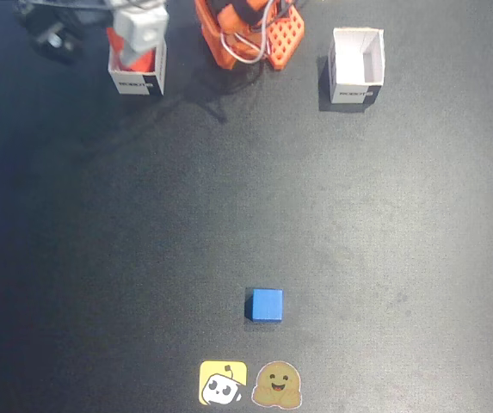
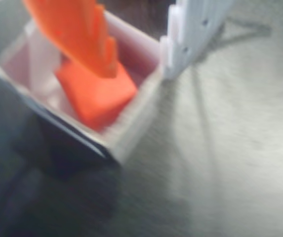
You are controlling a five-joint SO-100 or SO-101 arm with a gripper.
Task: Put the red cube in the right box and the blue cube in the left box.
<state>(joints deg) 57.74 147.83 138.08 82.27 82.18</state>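
Note:
In the wrist view the red cube point(image 2: 99, 96) lies inside a white box point(image 2: 136, 123). This box stands at the top left of the fixed view point(image 1: 138, 83). My gripper point(image 2: 139, 74) is open over it. The orange finger point(image 2: 82, 34) hangs just above the cube inside the box, and the white finger point(image 2: 190, 29) stands outside its wall. In the fixed view the gripper point(image 1: 136, 47) covers that box's opening. The blue cube point(image 1: 266, 305) sits alone on the dark mat near the front. The other white box point(image 1: 357, 64) stands empty at the top right.
The orange arm base point(image 1: 250, 30) with its cables stands between the two boxes at the back. Two stickers point(image 1: 250, 384) lie at the mat's front edge, just below the blue cube. A dark object point(image 1: 52, 34) sits at the top left.

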